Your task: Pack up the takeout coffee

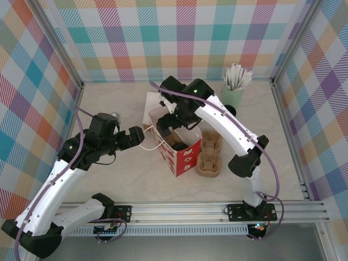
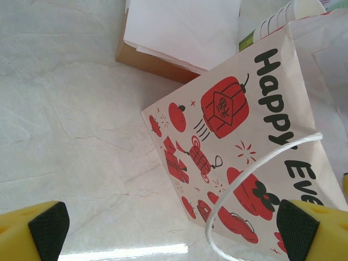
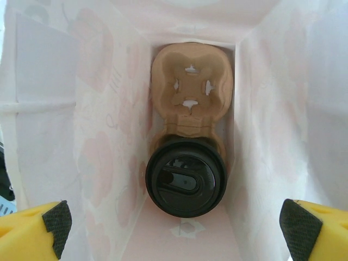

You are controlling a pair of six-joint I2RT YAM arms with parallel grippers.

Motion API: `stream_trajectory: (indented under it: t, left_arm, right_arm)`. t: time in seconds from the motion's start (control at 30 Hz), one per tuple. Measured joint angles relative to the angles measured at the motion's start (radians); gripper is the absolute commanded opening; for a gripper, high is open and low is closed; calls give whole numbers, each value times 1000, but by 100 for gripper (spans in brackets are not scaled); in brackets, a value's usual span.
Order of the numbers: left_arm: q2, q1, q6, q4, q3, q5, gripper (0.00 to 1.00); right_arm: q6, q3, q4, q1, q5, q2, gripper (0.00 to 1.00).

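Plaid walls in pastel checks close round a pale, marble-veined surface (image 1: 138, 187), and at its middle stands the paper bag (image 1: 182, 157), mouth open upward, red prints on its side.

The takeout coffee (image 3: 186, 184) sits at the bottom of that bag, upright, its black lid facing up. It is seated in the nearer socket of a moulded pulp carrier (image 3: 191, 81) whose other socket is empty. The lid hides the cup's own wall.

The right pincer (image 3: 176, 228) hangs in the bag's mouth, released, with its jaws spread wide toward the bag's two side walls and grasping nothing. The coffee lies straight below it, down the depth of the bag, with the cup's long axis running vertically, in line with the pincer's approach. The right arm is plainly the nearer one.

The left pincer (image 2: 173, 231) is outside the bag, facing its printed side, also released and holding nothing. The white string handle (image 2: 235, 175) loops between its jaws, toward the right-hand one.

A second carrier (image 1: 209, 157) lies just beside the bag on its far side from the left arm.

The coffee looks already packed. Any move by the right arm should probably run straight up along that vertical axis, since the bag walls stand close on both sides.
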Motion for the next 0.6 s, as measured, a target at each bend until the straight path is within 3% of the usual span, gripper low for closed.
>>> stream_trajectory:
  t: [0.6]
  left_arm:
    - [-3, 0, 0, 3, 0, -14, 100]
  right_arm:
    - [21, 36, -26, -99, -53, -174, 98]
